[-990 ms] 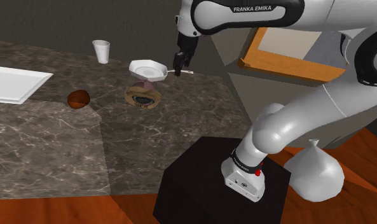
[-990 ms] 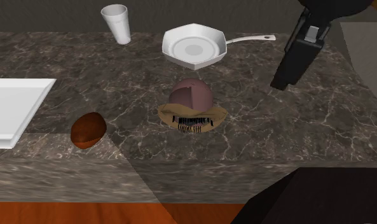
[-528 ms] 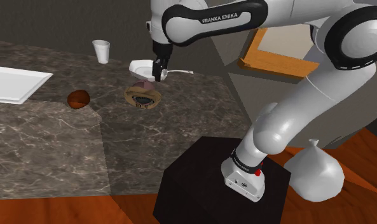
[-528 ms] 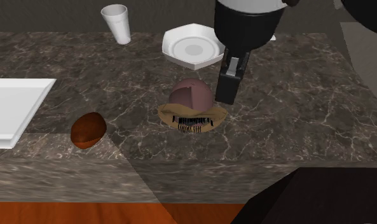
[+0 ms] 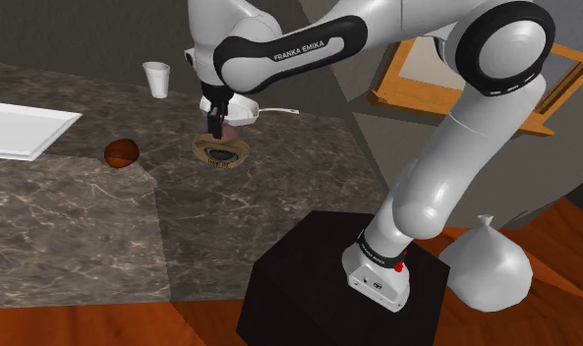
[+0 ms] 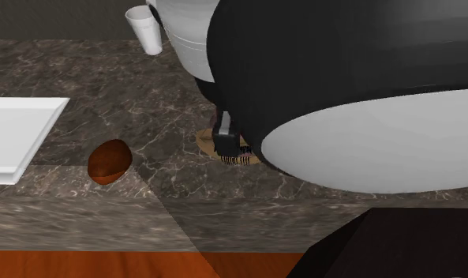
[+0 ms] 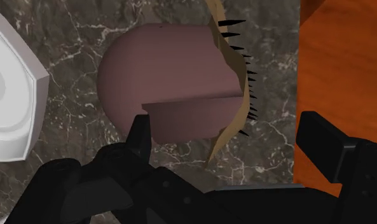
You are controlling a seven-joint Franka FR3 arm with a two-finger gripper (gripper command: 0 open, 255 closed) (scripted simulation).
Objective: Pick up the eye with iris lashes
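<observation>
**Approach step:** the gripper (image 7: 227, 127) hovers just above the eye (image 7: 161, 70), fingers spread and empty.
The eye lies on the marble counter (image 5: 279, 187) beside the white pan (image 7: 15, 121); the next move likely calls for lowering until the fingers straddle it, then closing.

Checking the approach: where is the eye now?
Left of centre in the shoulder view, the eye lies on the marble counter beside the white pan, below the gripper.

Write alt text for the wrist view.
The open black gripper hangs over a mauve eye model with a tan lid and black lashes, lying on a dark marbled counter. A white pan sits beside it.
</observation>
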